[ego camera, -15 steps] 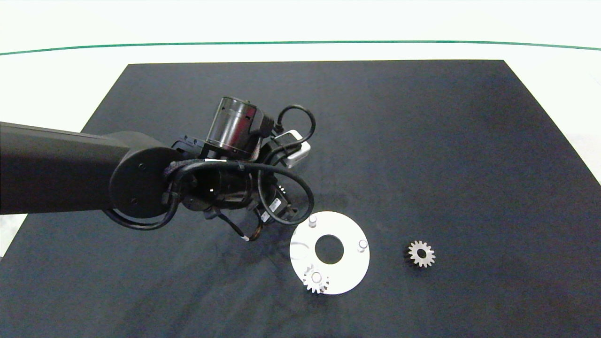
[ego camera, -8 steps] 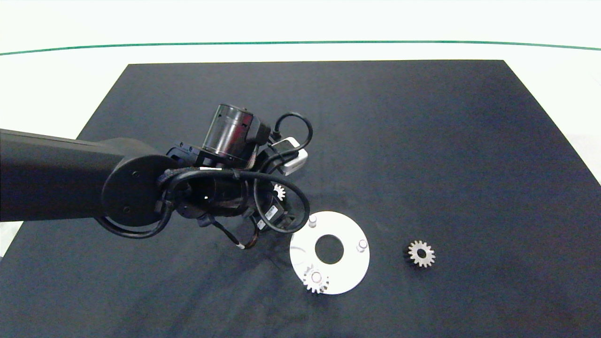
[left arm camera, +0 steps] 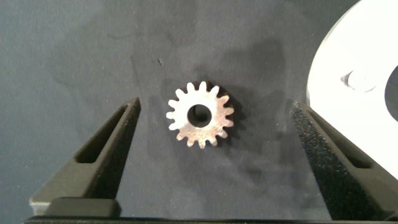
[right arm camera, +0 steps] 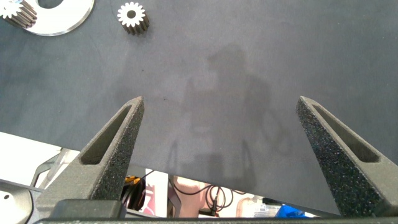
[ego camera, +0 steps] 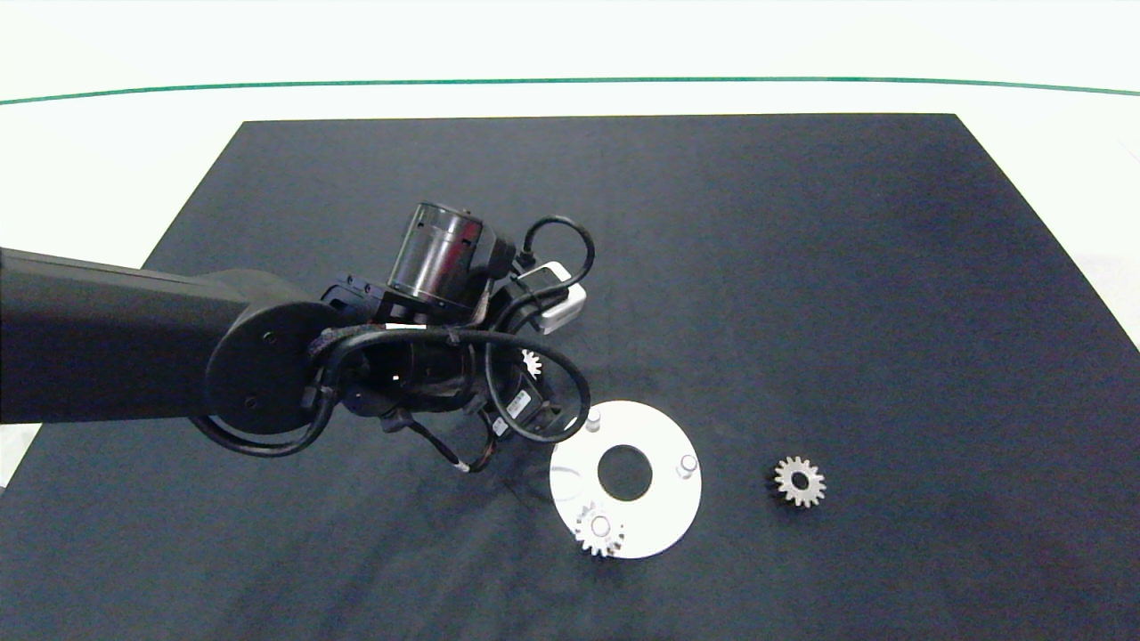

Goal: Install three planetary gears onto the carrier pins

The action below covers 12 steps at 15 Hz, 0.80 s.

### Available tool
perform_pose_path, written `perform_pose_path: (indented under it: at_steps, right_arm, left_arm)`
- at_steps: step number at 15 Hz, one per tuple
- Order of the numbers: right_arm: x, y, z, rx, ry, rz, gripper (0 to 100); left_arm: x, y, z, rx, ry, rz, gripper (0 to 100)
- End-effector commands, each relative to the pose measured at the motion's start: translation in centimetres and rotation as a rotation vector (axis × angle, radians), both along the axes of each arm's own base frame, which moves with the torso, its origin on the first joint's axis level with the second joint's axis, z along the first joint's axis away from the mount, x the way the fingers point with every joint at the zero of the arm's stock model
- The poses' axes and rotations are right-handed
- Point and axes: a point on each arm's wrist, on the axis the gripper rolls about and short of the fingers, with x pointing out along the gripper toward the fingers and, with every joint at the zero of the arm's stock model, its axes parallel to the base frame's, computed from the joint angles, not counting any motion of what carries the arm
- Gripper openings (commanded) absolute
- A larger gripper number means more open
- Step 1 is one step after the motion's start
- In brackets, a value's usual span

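A silvery planetary gear [left arm camera: 200,114] lies flat on the black mat between the fingers of my left gripper [left arm camera: 216,106], which is open and not touching it. From above, this gear [ego camera: 531,362] peeks out under the left wrist's cables, just left of the white disc [ego camera: 655,521]. A second gear [ego camera: 598,529] sits on the disc's near carrier pin. The two other pins [ego camera: 593,418] [ego camera: 687,464] are bare. A third gear [ego camera: 799,482] lies on the mat to the right of the disc. My right gripper [right arm camera: 221,99] hangs open over bare mat, far from the disc [right arm camera: 56,18].
The black mat [ego camera: 802,267] covers the white table, with a green line [ego camera: 570,80] along the far side. The left arm [ego camera: 134,338] reaches in across the mat's left half. Past the mat's near edge, cables and floor clutter [right arm camera: 205,199] show.
The left wrist drew back slightly to the left, uncovering the gear beneath it, then eased a little right again. The gears and disc have not moved.
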Motion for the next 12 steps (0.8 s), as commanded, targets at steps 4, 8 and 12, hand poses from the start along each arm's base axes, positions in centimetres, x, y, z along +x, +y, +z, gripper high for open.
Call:
perform_pose_path:
  at_steps: [4, 8, 12]
  right_arm:
    - [-0.07, -0.02, -0.04, -0.001, -0.001, -0.001, 100]
    - [-0.09, -0.02, -0.05, -0.001, -0.002, -0.001, 100]
    - [-0.07, -0.02, -0.04, -0.003, -0.001, 0.000, 100]
  left_arm:
    - [0.17, -0.17, -0.37, 0.006, 0.003, -0.002, 83]
    - [0.51, 0.30, -0.37, 0.007, 0.002, 0.014, 75]
    - [0.74, 0.07, -0.86, 0.015, 0.013, 0.010, 66]
